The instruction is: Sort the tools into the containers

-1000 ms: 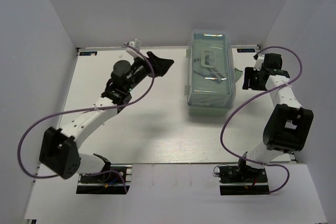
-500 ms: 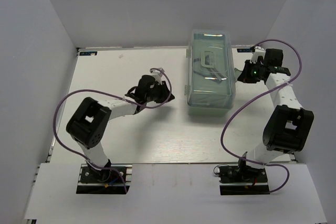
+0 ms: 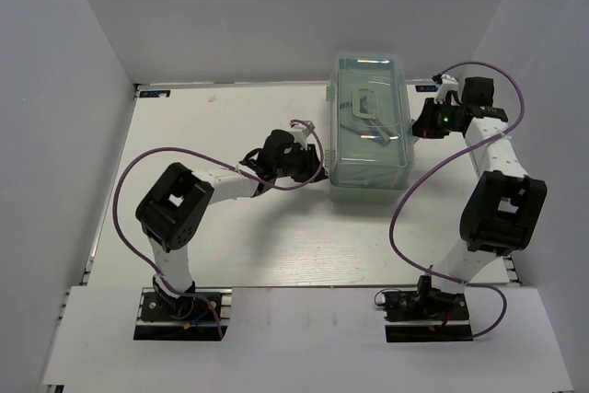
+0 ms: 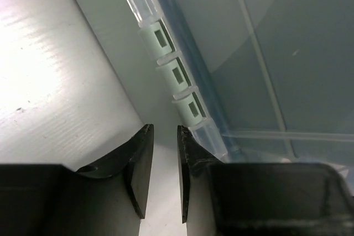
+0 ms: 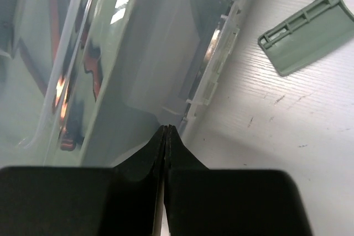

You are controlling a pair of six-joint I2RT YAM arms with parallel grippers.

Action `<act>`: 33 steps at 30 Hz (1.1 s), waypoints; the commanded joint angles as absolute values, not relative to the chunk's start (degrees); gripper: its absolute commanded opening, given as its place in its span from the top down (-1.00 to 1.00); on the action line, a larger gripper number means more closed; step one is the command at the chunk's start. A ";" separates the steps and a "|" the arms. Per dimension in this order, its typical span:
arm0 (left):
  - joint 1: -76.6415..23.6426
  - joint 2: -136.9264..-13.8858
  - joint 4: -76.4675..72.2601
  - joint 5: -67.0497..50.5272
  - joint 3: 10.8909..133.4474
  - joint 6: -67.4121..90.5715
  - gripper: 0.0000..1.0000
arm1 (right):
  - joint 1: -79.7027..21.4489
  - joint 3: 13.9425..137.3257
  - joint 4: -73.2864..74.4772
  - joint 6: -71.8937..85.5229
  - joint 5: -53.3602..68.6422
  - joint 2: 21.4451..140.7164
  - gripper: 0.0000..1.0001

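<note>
Left pincer (image 4: 164, 129) hovering barely parted, gripping nothing, beside closed toolbox (image 3: 370, 149) left wall, right pincer (image 5: 166, 128) sitting clenched, empty, at its opposite side, white table (image 3: 230, 236).

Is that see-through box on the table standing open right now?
No, the toolbox has its translucent lid lying flat and shut over it, handle on top.

One closed toolbox (image 3: 370, 126), one loose green clip (image 5: 306, 31), two arms (image 3: 221, 186)

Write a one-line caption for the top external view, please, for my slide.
Closed toolbox with the left gripper by its left wall and the right gripper by its right wall.
</note>
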State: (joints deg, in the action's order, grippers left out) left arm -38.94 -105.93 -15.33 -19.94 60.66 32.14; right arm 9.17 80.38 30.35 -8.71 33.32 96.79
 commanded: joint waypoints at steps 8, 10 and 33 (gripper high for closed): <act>-39.38 -94.43 -7.58 -9.51 56.44 30.95 0.02 | 6.85 75.86 28.13 -7.30 10.48 89.48 0.62; -39.37 -90.90 -4.94 -4.78 55.90 29.63 -0.23 | 6.77 74.89 27.42 -7.38 5.21 87.89 0.37; -38.32 -54.41 23.99 21.27 44.21 9.40 -0.99 | 7.73 48.27 27.68 -2.82 14.94 58.81 -0.81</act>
